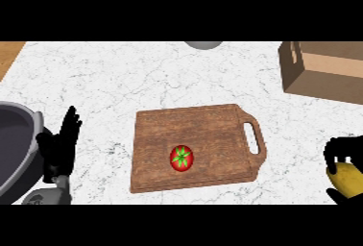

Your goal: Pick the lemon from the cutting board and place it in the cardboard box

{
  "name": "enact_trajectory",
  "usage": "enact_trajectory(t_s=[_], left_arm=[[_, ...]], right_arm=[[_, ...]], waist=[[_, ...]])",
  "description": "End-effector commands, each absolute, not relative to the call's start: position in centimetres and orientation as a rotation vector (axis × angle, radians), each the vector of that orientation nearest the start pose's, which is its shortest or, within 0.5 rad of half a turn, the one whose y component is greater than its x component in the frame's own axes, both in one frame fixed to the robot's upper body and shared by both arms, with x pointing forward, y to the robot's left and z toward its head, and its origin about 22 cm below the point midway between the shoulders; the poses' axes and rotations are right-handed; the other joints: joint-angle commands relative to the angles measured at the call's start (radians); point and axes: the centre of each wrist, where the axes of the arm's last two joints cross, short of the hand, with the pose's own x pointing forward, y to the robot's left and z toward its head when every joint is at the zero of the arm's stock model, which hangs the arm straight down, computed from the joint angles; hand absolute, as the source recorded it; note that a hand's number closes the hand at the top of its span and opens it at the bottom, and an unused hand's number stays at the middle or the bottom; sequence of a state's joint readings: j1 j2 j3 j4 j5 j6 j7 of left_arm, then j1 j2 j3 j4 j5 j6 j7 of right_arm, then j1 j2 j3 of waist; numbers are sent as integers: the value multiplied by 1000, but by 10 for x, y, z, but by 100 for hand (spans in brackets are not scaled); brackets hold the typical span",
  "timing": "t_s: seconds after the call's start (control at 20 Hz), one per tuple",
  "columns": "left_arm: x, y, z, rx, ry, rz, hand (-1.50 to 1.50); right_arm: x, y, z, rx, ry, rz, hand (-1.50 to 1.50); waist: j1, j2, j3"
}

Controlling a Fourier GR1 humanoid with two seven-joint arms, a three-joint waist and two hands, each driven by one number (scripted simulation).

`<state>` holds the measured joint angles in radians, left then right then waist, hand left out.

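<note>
A white marbled bench (106, 77) fills the view, with a brown wooden cutting board (205, 134) lying at its middle, handle slot on the board's right side. A red tomato (181, 158) with a green star top sits on the board's near half. The lemon (346, 178) is off the board, to the right of its near corner and well apart from it, at the view's edge, with the right robot hand (344, 148) curled around its top. The cardboard box (326, 72) stands beyond the board's far right corner, open bench between it and the lemon. Left of the board, the left robot hand (60, 146) rests with fingers straight and upright, just beside a dark grey pot (14, 144). A grey rounded object (205, 44) shows beyond the board's far edge, mostly cut off.
</note>
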<state>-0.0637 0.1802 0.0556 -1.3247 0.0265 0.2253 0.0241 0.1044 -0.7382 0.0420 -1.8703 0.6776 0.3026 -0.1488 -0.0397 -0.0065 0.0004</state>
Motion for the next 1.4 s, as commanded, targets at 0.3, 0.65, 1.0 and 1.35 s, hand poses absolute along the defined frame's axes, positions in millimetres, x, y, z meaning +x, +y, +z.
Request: enact_trajectory(t_s=[0.3,0.65,1.0,1.35], left_arm=[[257,284,-23,312,-1367,84,0],[248,278,-31,305,-1387,54,0],[270,274,-29,305,-1400,44,0],[262,279,-16,273,-1388,22,0]], right_arm=[[172,-385,234,-833,-1644,1196,150],[188,-437,271,-995,-1600,1091,150],[240,-458,280,-1020,-1640,947,150],[285,-492,277,-978,-1656,887,150]], waist=[[11,-1,-2],[44,7,0],[57,11,-1],[77,13,0]])
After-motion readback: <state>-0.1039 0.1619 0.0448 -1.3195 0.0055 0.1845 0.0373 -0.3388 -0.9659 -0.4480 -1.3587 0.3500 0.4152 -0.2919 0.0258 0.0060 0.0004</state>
